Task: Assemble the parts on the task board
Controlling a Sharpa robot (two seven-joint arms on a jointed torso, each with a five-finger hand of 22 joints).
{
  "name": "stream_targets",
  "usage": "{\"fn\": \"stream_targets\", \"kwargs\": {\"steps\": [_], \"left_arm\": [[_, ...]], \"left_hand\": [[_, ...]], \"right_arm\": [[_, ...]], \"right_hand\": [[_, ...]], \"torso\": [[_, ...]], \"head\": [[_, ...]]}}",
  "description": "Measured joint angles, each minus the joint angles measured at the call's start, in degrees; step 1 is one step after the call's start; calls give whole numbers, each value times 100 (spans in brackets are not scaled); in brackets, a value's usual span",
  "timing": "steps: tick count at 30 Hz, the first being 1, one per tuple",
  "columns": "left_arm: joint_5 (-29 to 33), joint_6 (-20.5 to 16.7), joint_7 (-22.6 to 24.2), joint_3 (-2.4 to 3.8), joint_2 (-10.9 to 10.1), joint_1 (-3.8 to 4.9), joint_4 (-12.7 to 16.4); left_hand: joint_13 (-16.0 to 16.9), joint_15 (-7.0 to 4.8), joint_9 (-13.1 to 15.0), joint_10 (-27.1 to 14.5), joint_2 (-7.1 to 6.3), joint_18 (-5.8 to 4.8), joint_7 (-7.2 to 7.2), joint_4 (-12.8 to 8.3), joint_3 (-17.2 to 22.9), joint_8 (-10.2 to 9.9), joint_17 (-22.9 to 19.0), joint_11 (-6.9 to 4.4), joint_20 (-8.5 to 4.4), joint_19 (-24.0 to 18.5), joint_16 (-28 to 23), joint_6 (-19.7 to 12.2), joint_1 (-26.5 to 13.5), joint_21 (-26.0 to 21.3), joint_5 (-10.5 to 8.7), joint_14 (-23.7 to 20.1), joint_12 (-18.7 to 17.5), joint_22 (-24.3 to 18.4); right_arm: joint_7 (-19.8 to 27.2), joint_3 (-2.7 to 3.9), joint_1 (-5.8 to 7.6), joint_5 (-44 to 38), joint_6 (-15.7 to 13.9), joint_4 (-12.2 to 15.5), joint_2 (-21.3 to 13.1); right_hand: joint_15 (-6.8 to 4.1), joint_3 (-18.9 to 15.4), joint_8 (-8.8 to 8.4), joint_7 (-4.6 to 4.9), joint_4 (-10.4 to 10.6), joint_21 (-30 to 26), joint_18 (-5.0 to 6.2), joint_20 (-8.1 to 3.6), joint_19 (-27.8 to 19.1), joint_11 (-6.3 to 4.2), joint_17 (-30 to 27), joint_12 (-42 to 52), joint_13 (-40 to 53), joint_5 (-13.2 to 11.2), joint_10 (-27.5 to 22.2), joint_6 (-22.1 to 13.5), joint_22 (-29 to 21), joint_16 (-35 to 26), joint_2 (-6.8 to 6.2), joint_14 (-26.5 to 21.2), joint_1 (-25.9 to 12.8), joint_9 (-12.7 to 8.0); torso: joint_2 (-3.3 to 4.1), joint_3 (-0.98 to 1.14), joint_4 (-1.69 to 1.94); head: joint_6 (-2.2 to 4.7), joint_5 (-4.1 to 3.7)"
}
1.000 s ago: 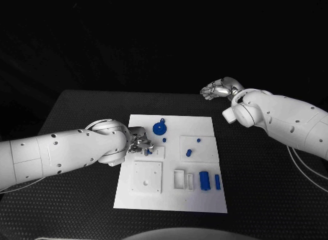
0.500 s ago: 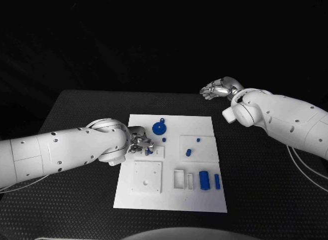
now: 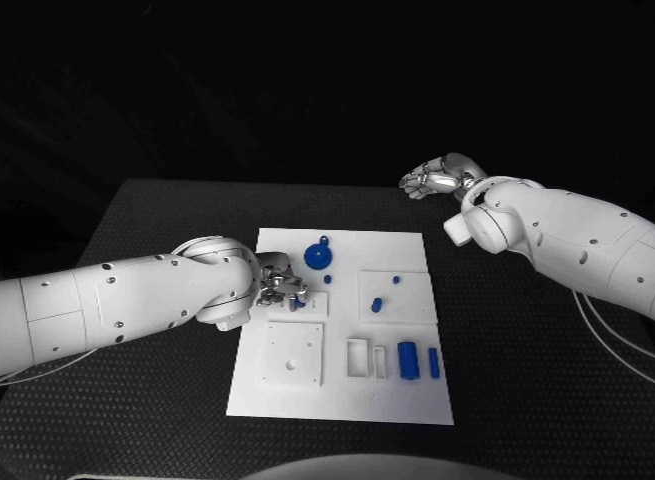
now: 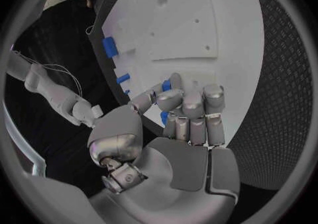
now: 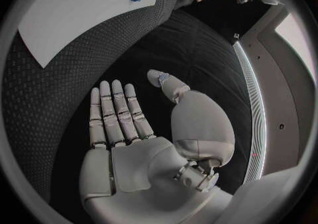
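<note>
Left hand (image 3: pixel 280 285) pinches a small blue part (image 4: pixel 166 84) over the task board (image 3: pixel 414 400), while the right hand (image 5: pixel 132 123) is spread wide, empty.

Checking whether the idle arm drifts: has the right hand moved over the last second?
No. In the head view the right hand sits at the same spot beyond the far right corner of the task board, open and holding nothing.

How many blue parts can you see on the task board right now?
7 clearly: a gear with a small peg at the far end, three small pegs mid-board, a cylinder and thin pin near the front. The left hand may hide more.
</note>
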Motion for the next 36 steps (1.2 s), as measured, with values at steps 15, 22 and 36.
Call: {"fn": "stream_targets", "kwargs": {"steps": [15,22,36], "left_arm": [[-97,64,-22,-2,-27,-4,-1],[-95,88,-22,0,-29,-2,-2],[-10,200,-56,0,75,29,-130]], "left_hand": [[0,10,-16,0,-130,-15,1,0,0,29,-14,0,0,0,0,1,130,22,11,10,22,4],[-1,19,-16,0,-131,6,1,0,0,29,-14,0,0,0,0,1,131,22,16,19,22,4],[-23,20,-18,1,-131,13,9,0,0,80,-29,-1,1,1,0,10,131,22,-4,58,21,3]], "right_arm": [[-4,-1,0,0,5,8,-2],[-5,-1,0,0,7,9,-2],[-7,-1,0,0,9,11,1]], "right_hand": [[0,0,0,0,0,0,0,0,0,0,-5,0,-5,0,0,0,6,0,0,0,0,0],[-1,0,0,0,0,-23,0,0,0,0,-5,0,-7,0,0,0,6,0,0,1,0,-5],[-1,0,0,0,0,-23,0,0,1,0,-10,0,-15,0,0,0,17,0,0,1,0,-4]], "torso": [[0,-2,0],[0,-2,0],[2,3,-4]], "head": [[-5,3],[-8,3],[0,10]]}}
